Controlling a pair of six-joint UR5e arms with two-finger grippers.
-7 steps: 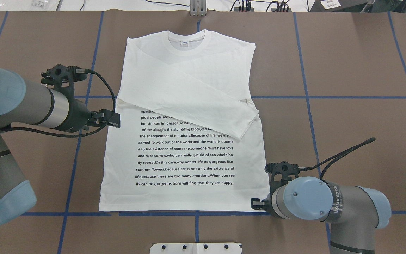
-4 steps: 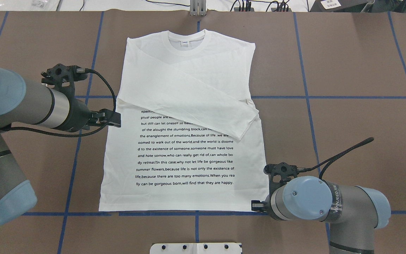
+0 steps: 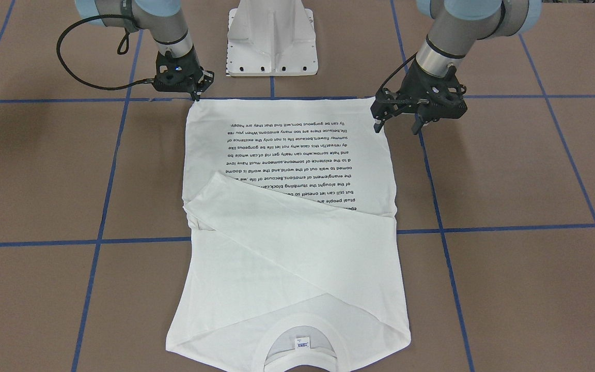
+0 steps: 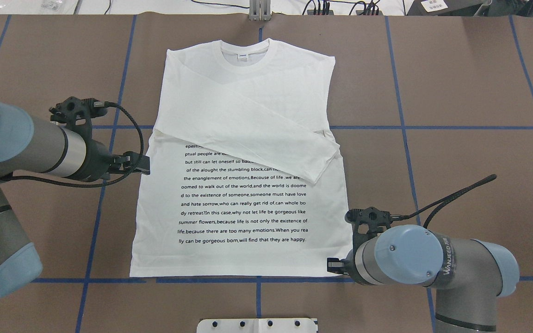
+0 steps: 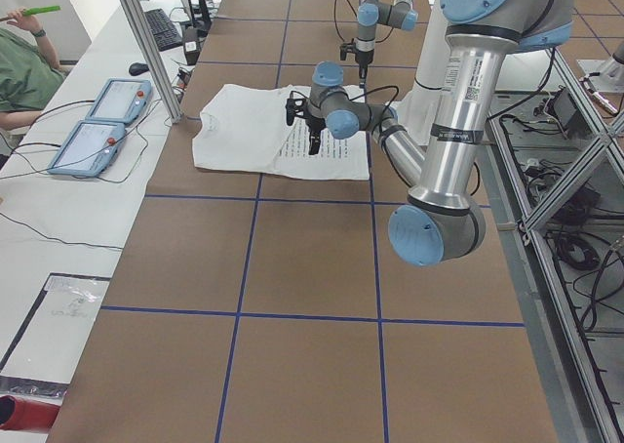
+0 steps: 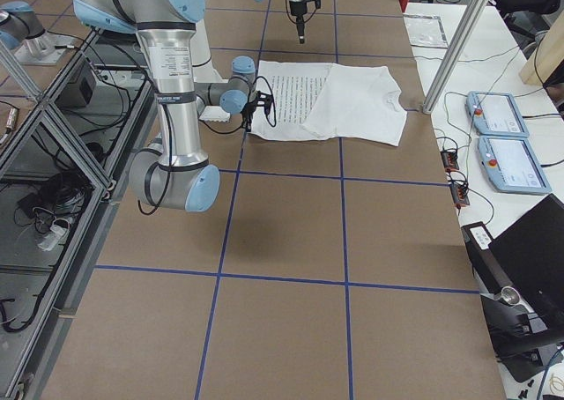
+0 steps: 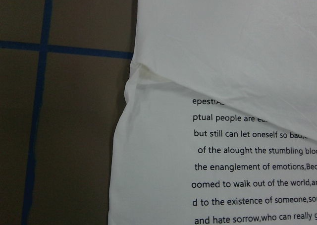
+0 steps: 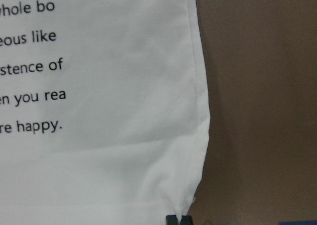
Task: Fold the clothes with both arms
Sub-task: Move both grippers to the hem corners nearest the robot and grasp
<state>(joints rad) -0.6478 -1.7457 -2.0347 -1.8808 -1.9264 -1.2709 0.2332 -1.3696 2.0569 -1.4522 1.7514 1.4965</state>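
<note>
**A:** Where does the T-shirt [image 4: 248, 208] lie?

**B:** Flat on the brown tabletop [image 4: 456, 92], print side up. The collar [image 4: 245, 60] is at the far side from the robot and the hem is nearest the white pedestal base [image 3: 271, 36]. The sleeves are folded across the chest. The top sleeve [image 4: 257, 138] runs slantwise and covers the first lines of the black text [image 4: 243, 203].

**A:** And the right fingers [image 3: 194, 95]?

**B:** They are down at the hem corner on the robot's right, pressed together on the cloth. The right wrist view shows the corner drawn to a point between the two dark tips (right at the bottom of the picture).

**A:** The left fingers [image 3: 378, 120]?

**B:** They stand apart, holding nothing, at the shirt's side edge on the robot's left, below the armpit. One is over the cloth and the other is over bare tabletop. From the left end of the tabletop they look well above the shirt. The left wrist view shows only that edge, the armpit crease and a crossing of blue tape lines [image 7: 42, 46] — no fingers in it.
</note>
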